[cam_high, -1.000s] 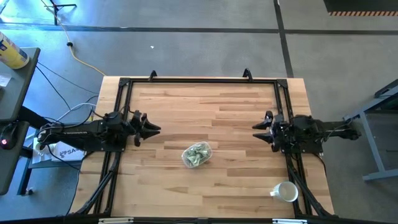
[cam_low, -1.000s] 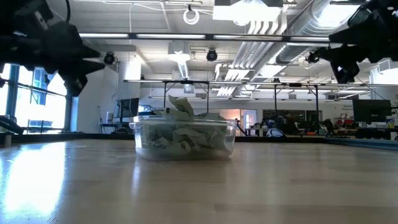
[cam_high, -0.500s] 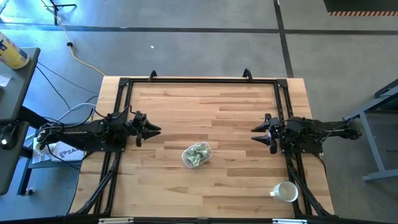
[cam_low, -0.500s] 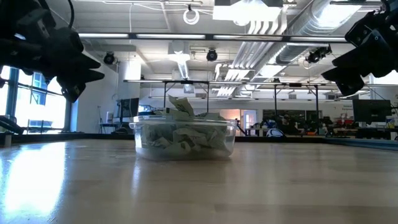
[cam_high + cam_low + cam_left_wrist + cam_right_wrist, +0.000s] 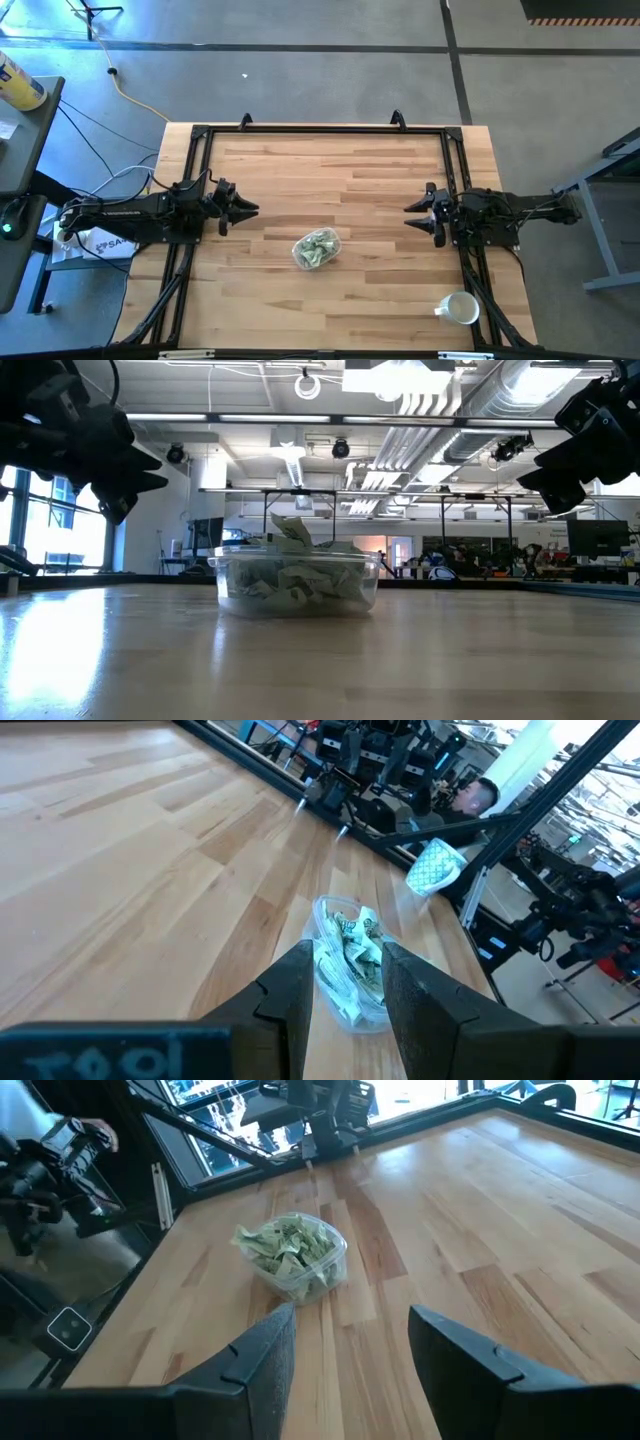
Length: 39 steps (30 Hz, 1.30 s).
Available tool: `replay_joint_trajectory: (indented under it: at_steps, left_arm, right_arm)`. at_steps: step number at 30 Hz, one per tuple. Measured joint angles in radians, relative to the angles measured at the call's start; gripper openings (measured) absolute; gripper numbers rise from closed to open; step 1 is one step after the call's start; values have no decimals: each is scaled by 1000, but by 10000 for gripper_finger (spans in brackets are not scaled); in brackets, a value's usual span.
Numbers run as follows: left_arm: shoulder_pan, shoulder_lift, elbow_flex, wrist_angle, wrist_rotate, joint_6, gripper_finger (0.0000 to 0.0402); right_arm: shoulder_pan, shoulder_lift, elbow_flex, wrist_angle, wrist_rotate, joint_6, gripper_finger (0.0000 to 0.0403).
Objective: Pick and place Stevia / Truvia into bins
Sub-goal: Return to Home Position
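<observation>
The clear plastic bin (image 5: 317, 249) stands on its base on the wooden table, near the middle and toward the near edge, heaped with pale green and white Stevia packets (image 5: 288, 1244); I see it also in the low view (image 5: 296, 584) and the left wrist view (image 5: 349, 963). My left gripper (image 5: 246, 209) hovers open at the table's left side, above and to the far left of the bin. My right gripper (image 5: 410, 213) hovers open at the right side, well apart from the bin. Neither holds anything.
A white mug (image 5: 460, 308) lies near the table's right near corner, just inside the arm frame's rail. A black metal frame (image 5: 320, 128) borders the table's far, left and right sides. Bare wood lies between the arms and across the far half.
My right gripper has dropped lower in the low view and turned slightly. My left gripper has barely moved. The bin and its packets have stayed put.
</observation>
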Motion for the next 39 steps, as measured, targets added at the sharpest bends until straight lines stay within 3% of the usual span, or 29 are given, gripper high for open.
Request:
replay_joint_trajectory:
  at_steps: [39]
  left_arm:
    - [-60,3,1,0,-2,-1,154]
  right_arm:
    - [0,0,0,-3,0,3,186]
